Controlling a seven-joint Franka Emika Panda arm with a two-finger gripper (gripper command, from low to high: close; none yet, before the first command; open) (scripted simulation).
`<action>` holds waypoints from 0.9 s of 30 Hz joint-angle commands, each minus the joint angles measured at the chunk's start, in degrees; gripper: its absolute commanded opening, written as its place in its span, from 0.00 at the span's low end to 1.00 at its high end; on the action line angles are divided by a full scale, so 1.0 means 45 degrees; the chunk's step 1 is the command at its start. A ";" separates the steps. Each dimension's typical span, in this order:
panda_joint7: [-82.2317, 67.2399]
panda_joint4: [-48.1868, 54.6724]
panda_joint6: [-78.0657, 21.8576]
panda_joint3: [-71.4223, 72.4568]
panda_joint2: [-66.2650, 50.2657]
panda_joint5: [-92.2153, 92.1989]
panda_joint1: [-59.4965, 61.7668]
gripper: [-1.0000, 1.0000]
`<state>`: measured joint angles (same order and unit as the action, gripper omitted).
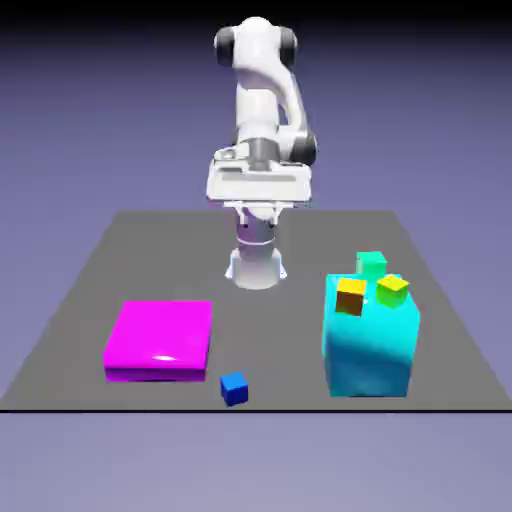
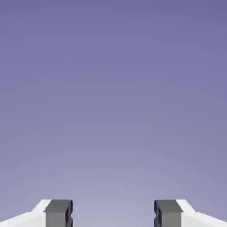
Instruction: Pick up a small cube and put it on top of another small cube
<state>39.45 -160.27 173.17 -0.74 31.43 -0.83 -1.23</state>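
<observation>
Hand (image 2: 113, 213) open and empty, raised before the arm (image 1: 262, 90).
</observation>
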 commanded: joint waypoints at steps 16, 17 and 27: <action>-0.8860 0.2146 -0.2468 -0.2176 -0.3622 -0.2445 -0.1601 0.50; -0.9414 0.2280 -0.2622 -0.2312 -0.3848 -0.2597 -0.1701 0.50; -1.4951 0.3620 -0.4164 -0.3672 -0.6112 -0.4125 -0.2701 0.50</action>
<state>-27.83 -143.98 154.43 -17.26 3.93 -19.39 -13.35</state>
